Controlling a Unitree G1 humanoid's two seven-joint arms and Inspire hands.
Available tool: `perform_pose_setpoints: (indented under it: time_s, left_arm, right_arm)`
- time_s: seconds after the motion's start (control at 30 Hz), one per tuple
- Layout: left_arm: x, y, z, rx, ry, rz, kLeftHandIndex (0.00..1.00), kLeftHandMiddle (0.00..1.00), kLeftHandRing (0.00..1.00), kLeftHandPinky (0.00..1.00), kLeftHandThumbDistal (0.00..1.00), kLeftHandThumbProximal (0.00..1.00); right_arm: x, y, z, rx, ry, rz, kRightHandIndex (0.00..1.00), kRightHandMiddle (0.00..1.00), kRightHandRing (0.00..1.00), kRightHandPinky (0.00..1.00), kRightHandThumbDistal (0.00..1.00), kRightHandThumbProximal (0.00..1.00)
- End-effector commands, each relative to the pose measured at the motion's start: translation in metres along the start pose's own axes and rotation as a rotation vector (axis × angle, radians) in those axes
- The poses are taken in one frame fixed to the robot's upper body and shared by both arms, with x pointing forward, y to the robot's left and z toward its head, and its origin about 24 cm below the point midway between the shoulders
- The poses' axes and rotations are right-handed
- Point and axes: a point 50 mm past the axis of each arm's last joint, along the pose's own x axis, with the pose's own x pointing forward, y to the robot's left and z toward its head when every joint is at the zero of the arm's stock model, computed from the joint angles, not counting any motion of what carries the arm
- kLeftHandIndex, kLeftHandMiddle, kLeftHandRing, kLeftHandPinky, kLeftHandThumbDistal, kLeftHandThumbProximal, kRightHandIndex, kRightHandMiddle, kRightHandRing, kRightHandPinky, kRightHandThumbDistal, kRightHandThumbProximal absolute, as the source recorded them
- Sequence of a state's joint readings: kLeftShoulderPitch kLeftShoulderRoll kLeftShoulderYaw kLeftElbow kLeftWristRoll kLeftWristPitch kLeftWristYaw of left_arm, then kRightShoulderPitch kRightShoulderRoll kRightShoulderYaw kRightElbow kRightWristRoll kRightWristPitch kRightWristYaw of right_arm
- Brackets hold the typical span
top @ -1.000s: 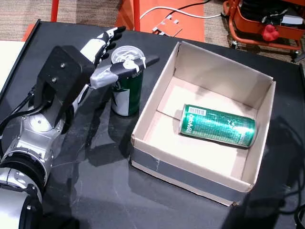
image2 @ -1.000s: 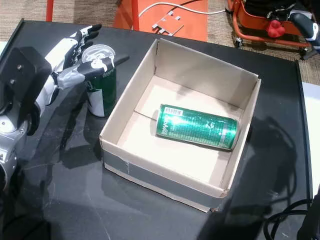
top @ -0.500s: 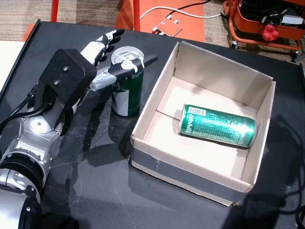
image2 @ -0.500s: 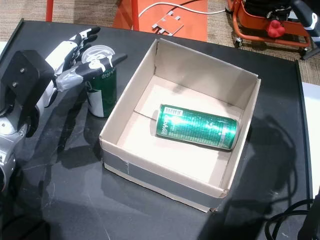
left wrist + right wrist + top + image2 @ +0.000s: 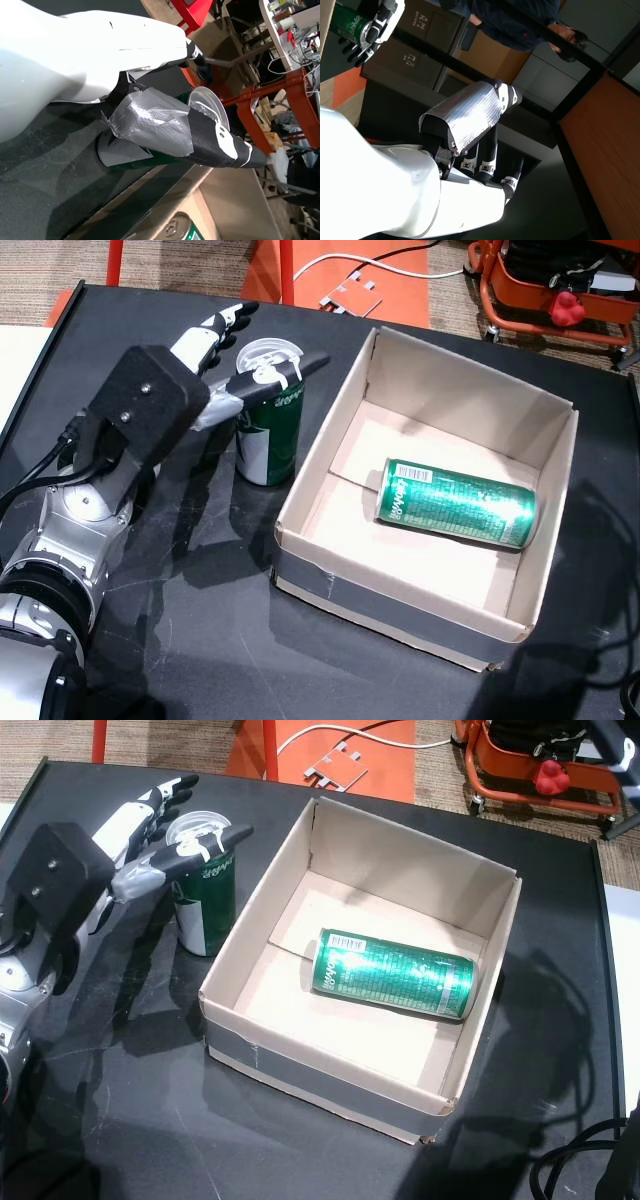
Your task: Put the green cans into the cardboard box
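Green and upright, one can point(image 5: 268, 425) is stood on the black bench point(image 5: 200, 630) just left of the cardboard box point(image 5: 395, 605), presumably staged within reach for the lift over the near wall. A second green can point(image 5: 457, 503) is already laid on its side inside the box. The left hand point(image 5: 215, 360) is spread around the upright can: the taped thumb point(image 5: 262, 382) is laid across its rim, the fingers point(image 5: 208, 332) are extended behind it, not closed. The right hand point(image 5: 470, 145) is seen only from its wrist camera, loosely curled and empty.
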State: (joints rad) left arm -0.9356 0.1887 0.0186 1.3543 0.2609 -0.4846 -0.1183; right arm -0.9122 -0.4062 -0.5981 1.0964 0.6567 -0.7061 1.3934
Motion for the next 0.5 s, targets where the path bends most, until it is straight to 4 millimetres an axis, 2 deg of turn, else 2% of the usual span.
perform_pose_setpoints:
  time_s: [0.0,0.17,0.2,0.33,0.4,0.47]
  left_arm:
    - [-0.0047,-0.0029,-0.0098,-0.007,0.028,-0.008,1.00,1.00,1.00,1.00,1.00,0.56]
    - [-0.0055,-0.0038,-0.0121,-0.006,0.041,-0.010,1.00,1.00,1.00,1.00,1.00,0.58]
    - [-0.0056,-0.0039,-0.0125,-0.011,0.043,-0.010,1.00,1.00,1.00,1.00,1.00,0.58]
    - [-0.0067,-0.0046,-0.0146,0.002,0.049,-0.010,1.00,1.00,1.00,1.00,1.00,0.59]
    - [-0.0071,-0.0047,-0.0155,0.000,0.052,-0.008,1.00,1.00,1.00,1.00,1.00,0.58]
    - [-0.0075,-0.0046,-0.0165,0.007,0.057,-0.004,1.00,1.00,1.00,1.00,1.00,0.58]
  right_arm:
    - [-0.0039,-0.0019,0.0018,-0.020,0.024,-0.002,0.99,0.44,0.48,0.81,0.88,0.71]
    - [-0.0033,-0.0005,-0.0004,0.002,0.036,0.007,0.96,0.44,0.49,0.82,0.84,0.66]
    - [-0.0030,-0.0003,-0.0008,0.008,0.034,0.010,0.94,0.44,0.49,0.81,0.85,0.66]
    - [-0.0032,0.0007,-0.0029,0.014,0.042,0.004,0.94,0.43,0.47,0.79,0.99,0.69]
    - [-0.0036,0.0014,-0.0043,0.028,0.043,0.000,0.95,0.44,0.47,0.80,1.00,0.68]
    - [-0.0034,0.0016,-0.0055,0.046,0.048,0.005,0.96,0.44,0.48,0.80,0.95,0.68]
